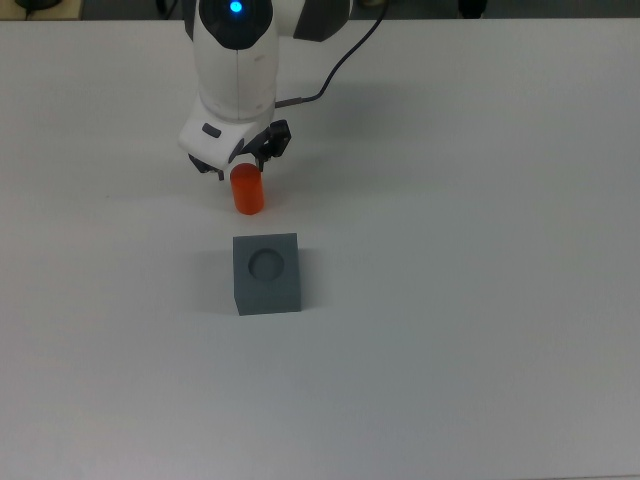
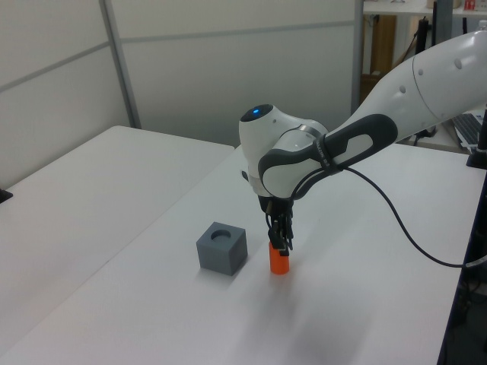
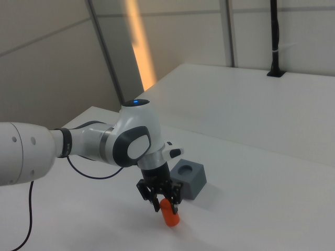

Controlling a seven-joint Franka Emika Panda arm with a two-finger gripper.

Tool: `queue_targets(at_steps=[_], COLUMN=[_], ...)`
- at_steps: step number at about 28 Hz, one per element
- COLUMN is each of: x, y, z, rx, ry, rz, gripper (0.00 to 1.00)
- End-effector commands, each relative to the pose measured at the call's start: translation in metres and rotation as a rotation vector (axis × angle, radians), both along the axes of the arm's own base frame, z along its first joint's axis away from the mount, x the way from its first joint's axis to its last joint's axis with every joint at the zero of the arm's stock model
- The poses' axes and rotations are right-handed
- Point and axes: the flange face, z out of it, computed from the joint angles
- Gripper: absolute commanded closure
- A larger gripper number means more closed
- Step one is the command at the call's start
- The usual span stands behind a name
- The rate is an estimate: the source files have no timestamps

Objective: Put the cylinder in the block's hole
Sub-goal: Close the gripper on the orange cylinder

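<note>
We find the claw (image 3: 159,201) lowered over the cylinder (image 1: 247,191) on the white counter (image 1: 480,300); its dark fingers (image 3: 174,196) stand apart on either side of the orange-red body, straddling its upper part; whether the pads already touch it we cannot tell.

The cylinder stands upright on the counter directly under the claw; only its lower part shows below the fingers in the left view (image 2: 279,260) and in the right view (image 3: 169,215). The block (image 1: 267,273) sits near the claw, just below it in the top view and apart from the cylinder, with a strip of bare counter between them; in the left view the block (image 2: 222,249) lies to the left view's left of the claw, and in the right view the block (image 3: 189,178) lies to the right view's right of it and farther back. Its round hole (image 1: 266,264) faces up, open and unoccupied.

We judge the step in hand to be the grasp: the claw is in place around the cylinder but not yet closed, and nothing is lifted. The next move, as we read it, calls for closing squarely on the cylinder without tipping it, raising it clear of the block's top face, carrying it the short way across, and lining its axis up with the hole before lowering; a slight tilt or offset could leave it caught on the rim.
</note>
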Motion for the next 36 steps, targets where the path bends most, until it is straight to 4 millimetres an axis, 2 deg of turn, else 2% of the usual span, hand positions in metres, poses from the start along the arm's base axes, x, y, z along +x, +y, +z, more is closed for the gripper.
queue_targets(at_steps=[1, 6, 8, 9, 10, 11, 12, 20, 30, 32, 34, 36], x=[0.004, 0.005, 0.005, 0.005, 0.005, 0.005, 0.005, 0.010, 0.017, 0.018, 0.020, 0.022], y=[0.006, 0.009, 0.010, 0.010, 0.009, 0.009, 0.009, 0.008, 0.008, 0.009, 0.008, 0.009], z=[-0.007, -0.007, -0.007, -0.007, -0.007, -0.007, -0.007, 0.001, -0.002, -0.004, -0.003, 0.000], rx=[-0.012, -0.011, -0.010, -0.010, -0.010, -0.011, -0.013, -0.012, -0.012, -0.011, -0.011, -0.011], ry=[-0.009, -0.010, -0.010, -0.011, -0.011, -0.011, -0.011, -0.029, -0.031, -0.030, -0.033, -0.041], rz=[0.027, 0.033, 0.036, 0.038, 0.038, 0.038, 0.039, 0.041, 0.035, 0.035, 0.034, 0.034], gripper=[0.89, 0.96, 0.93, 0.79, 0.51, 0.17, 0.00, 0.00, 0.00, 0.10, 0.12, 0.20])
